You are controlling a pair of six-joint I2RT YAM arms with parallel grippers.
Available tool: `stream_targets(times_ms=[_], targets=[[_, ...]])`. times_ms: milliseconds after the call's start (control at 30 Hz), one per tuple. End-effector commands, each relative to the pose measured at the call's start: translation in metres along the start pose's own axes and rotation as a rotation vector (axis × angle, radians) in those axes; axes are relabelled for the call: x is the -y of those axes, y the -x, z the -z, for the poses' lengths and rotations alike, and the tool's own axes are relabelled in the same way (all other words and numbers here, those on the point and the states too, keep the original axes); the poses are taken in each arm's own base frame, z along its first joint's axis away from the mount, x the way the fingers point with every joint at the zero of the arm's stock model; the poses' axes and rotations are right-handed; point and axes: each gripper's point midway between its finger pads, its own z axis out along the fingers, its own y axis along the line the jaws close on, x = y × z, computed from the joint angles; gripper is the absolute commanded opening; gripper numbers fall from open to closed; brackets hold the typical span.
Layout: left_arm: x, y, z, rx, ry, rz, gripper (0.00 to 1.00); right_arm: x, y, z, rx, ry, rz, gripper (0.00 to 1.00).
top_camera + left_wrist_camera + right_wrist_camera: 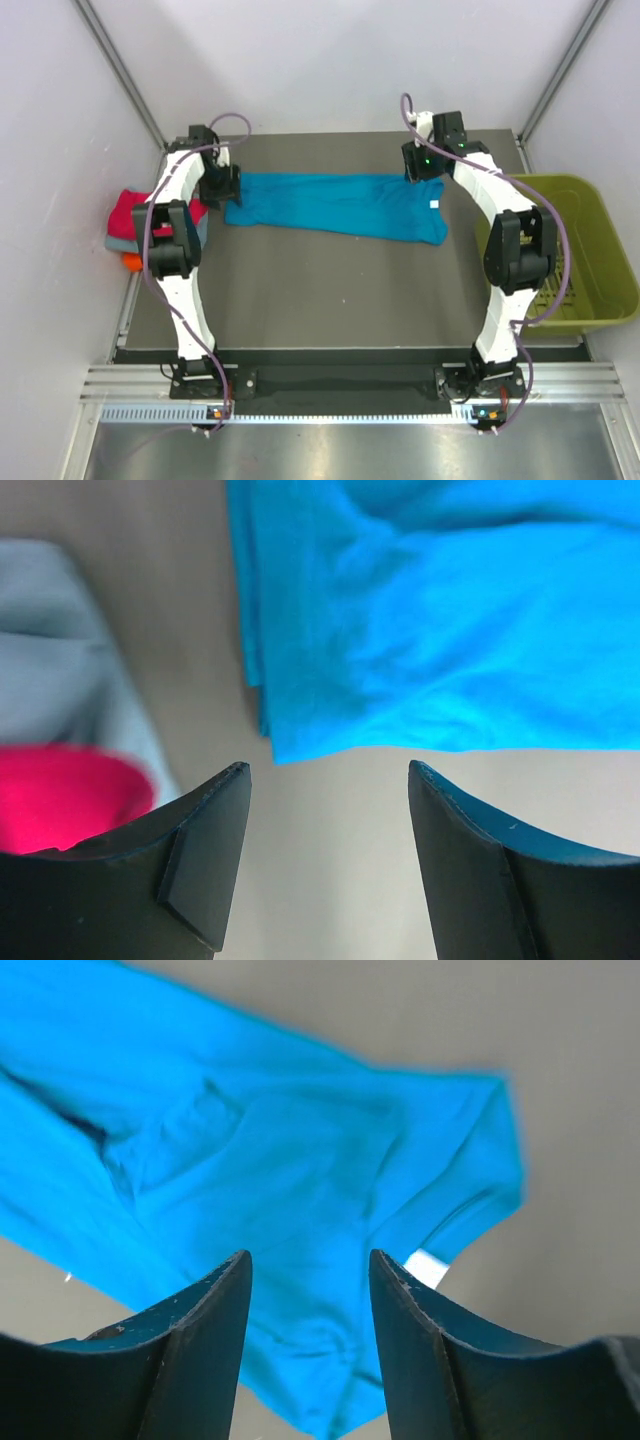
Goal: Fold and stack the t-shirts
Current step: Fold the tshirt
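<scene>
A teal-blue t-shirt [335, 204] lies folded into a long strip across the far middle of the table. My left gripper [224, 186] is open at its left end, above bare table beside the cloth's corner [300, 730]. My right gripper [422, 163] is open above the shirt's right end [300, 1180], with a white label [428, 1266] showing beside one fingertip. A stack of folded shirts sits at the table's left edge: magenta-red [130, 210] on top, grey [120, 243] under it, orange [131, 262] at the bottom. The magenta-red [60, 795] and grey [60, 640] shirts also show in the left wrist view.
An olive-green plastic bin [580, 250] stands at the right edge of the table, behind my right arm. The dark table surface [340, 290] stretches from the shirt to the arm bases.
</scene>
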Motion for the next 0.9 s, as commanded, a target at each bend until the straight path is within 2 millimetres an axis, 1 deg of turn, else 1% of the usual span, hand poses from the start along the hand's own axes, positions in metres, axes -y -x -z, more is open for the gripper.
stream_targets(times_ms=[0,33,67,100,167,233,300,333,367,400,467,500,567,600,667,700,767,800,833,867], targets=[[0.008,-0.013,-0.014,-0.061,-0.048,0.038,0.69,-0.024,-0.047,-0.013,-0.147,0.154,-0.230,0.50],[0.006,-0.009,-0.015,-0.054,-0.036,0.034,0.69,-0.023,-0.052,-0.015,-0.159,0.157,-0.233,0.50],[0.003,-0.011,-0.020,-0.066,-0.026,0.033,0.69,-0.022,-0.056,-0.018,-0.167,0.160,-0.229,0.50],[0.001,-0.011,-0.021,-0.070,-0.017,0.030,0.69,-0.019,-0.057,-0.018,-0.168,0.156,-0.230,0.50],[-0.002,-0.011,-0.026,-0.079,0.000,0.028,0.69,-0.017,-0.065,-0.020,-0.190,0.152,-0.233,0.50],[-0.004,-0.014,-0.030,-0.090,0.003,0.028,0.69,-0.011,-0.074,-0.019,-0.212,0.136,-0.240,0.50],[-0.003,-0.015,-0.031,-0.094,0.002,0.031,0.69,-0.004,-0.082,-0.015,-0.228,0.120,-0.252,0.50],[-0.004,-0.016,-0.033,-0.097,0.002,0.033,0.68,-0.005,-0.092,-0.014,-0.251,0.125,-0.262,0.49],[-0.004,-0.017,-0.034,-0.102,0.000,0.036,0.68,-0.004,-0.095,-0.010,-0.256,0.125,-0.268,0.49],[-0.003,-0.017,-0.035,-0.103,-0.003,0.035,0.66,-0.004,-0.107,-0.007,-0.285,0.121,-0.279,0.49],[-0.004,-0.017,-0.036,-0.105,0.002,0.035,0.65,-0.004,-0.114,0.002,-0.299,0.120,-0.282,0.49],[-0.005,-0.018,-0.037,-0.108,0.003,0.038,0.60,-0.003,-0.124,0.005,-0.322,0.115,-0.292,0.49],[-0.005,-0.017,-0.037,-0.106,0.003,0.032,0.54,-0.002,-0.131,0.013,-0.335,0.105,-0.296,0.49],[-0.006,-0.017,-0.037,-0.108,0.005,0.032,0.46,-0.002,-0.140,0.016,-0.356,0.095,-0.299,0.49],[-0.005,-0.016,-0.037,-0.106,0.008,0.028,0.37,-0.001,-0.142,0.022,-0.353,0.085,-0.298,0.49],[-0.005,-0.016,-0.037,-0.105,0.006,0.028,0.28,-0.002,-0.151,0.023,-0.370,0.087,-0.303,0.49],[-0.005,-0.016,-0.038,-0.106,0.003,0.029,0.23,-0.003,-0.154,0.025,-0.370,0.086,-0.304,0.48],[-0.004,-0.016,-0.039,-0.108,-0.003,0.029,0.19,-0.004,-0.157,0.026,-0.376,0.087,-0.307,0.48],[-0.004,-0.016,-0.039,-0.108,-0.004,0.029,0.09,-0.004,-0.157,0.027,-0.374,0.085,-0.306,0.48],[-0.004,-0.016,-0.039,-0.109,-0.004,0.029,0.06,-0.004,-0.158,0.027,-0.378,0.086,-0.307,0.48]])
